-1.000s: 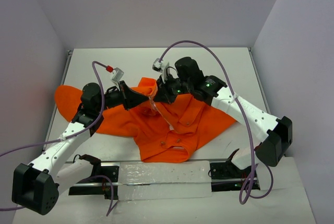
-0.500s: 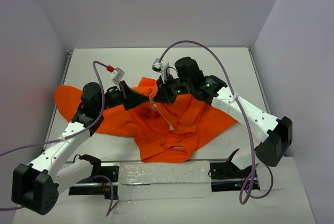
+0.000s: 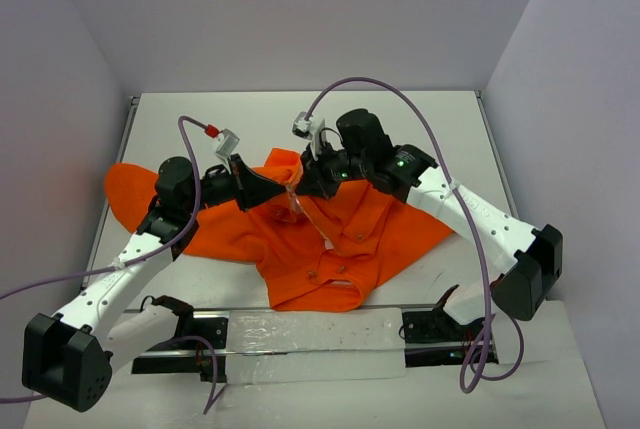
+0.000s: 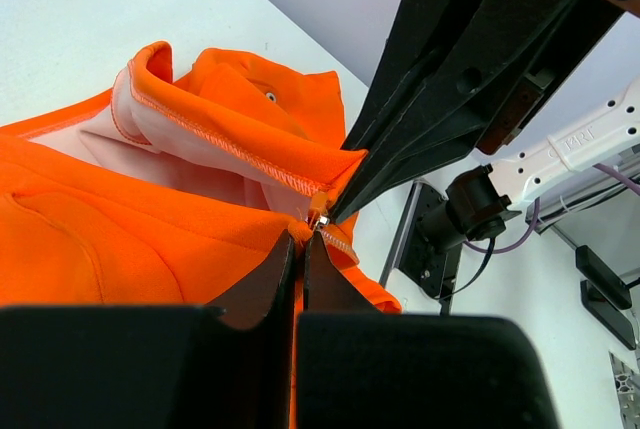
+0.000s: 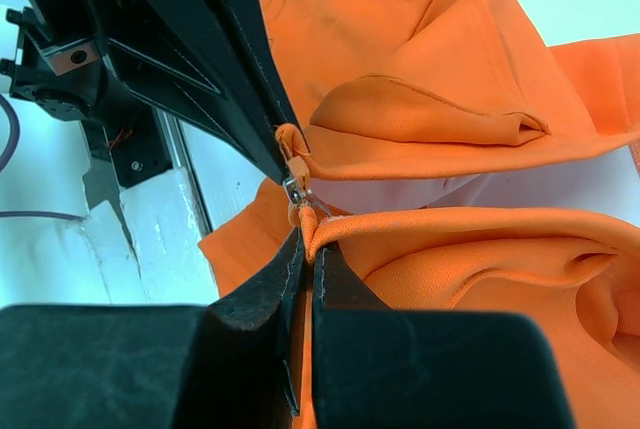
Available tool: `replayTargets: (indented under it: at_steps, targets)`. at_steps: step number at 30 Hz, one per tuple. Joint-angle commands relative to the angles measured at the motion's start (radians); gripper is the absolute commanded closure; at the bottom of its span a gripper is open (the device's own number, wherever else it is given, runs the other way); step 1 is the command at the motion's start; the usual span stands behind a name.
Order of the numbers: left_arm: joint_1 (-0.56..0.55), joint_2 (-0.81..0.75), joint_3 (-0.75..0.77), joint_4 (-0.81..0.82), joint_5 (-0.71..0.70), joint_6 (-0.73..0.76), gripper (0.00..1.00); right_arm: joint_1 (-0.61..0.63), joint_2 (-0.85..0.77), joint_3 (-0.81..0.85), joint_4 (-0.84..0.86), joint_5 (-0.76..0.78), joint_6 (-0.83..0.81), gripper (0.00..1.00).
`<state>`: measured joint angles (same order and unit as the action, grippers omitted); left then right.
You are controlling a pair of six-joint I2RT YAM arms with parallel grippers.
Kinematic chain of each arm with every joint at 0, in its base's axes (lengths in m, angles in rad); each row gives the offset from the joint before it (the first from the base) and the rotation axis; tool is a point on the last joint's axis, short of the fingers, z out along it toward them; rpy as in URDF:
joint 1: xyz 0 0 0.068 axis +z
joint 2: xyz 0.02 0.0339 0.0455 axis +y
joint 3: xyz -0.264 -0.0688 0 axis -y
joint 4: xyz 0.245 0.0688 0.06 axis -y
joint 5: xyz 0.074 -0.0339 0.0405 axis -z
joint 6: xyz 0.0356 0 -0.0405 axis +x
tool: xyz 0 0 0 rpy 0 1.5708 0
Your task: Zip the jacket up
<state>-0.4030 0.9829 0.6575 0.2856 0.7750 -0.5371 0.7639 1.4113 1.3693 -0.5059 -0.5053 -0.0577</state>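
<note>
The orange jacket (image 3: 340,239) lies spread on the table, with its pale lining showing at the collar. My left gripper (image 3: 282,190) and right gripper (image 3: 299,187) meet tip to tip at the front opening near the collar. In the left wrist view my left gripper (image 4: 300,241) is shut on a fold of orange fabric right beside the metal zipper slider (image 4: 318,217). In the right wrist view my right gripper (image 5: 305,249) is shut on the jacket's front edge just below the slider (image 5: 294,189). The fabric is lifted a little between the two grippers.
A metal rail with a clear strip (image 3: 300,334) runs along the near table edge. Purple cables (image 3: 420,109) arch over both arms. Grey walls close in the left, right and back. A sleeve (image 3: 125,194) reaches toward the left wall.
</note>
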Motion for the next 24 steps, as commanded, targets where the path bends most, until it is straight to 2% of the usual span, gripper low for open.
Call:
replayTargets:
  at_steps: [1,11,20,24]
  targets:
    - [-0.011,0.000,0.050,-0.001,0.044,0.019,1.00,0.018,-0.061,0.046,0.054,-0.025,-0.014,1.00]
    - [-0.014,0.009,0.057,0.001,0.055,0.016,1.00,0.022,-0.027,0.070,0.033,-0.021,-0.024,1.00]
    - [-0.014,-0.007,0.059,-0.033,0.055,0.040,1.00,0.025,-0.057,0.040,0.032,0.074,-0.027,1.00]
    - [-0.014,0.010,0.089,-0.074,0.082,0.044,1.00,0.024,-0.049,0.033,-0.005,0.067,-0.055,1.00]
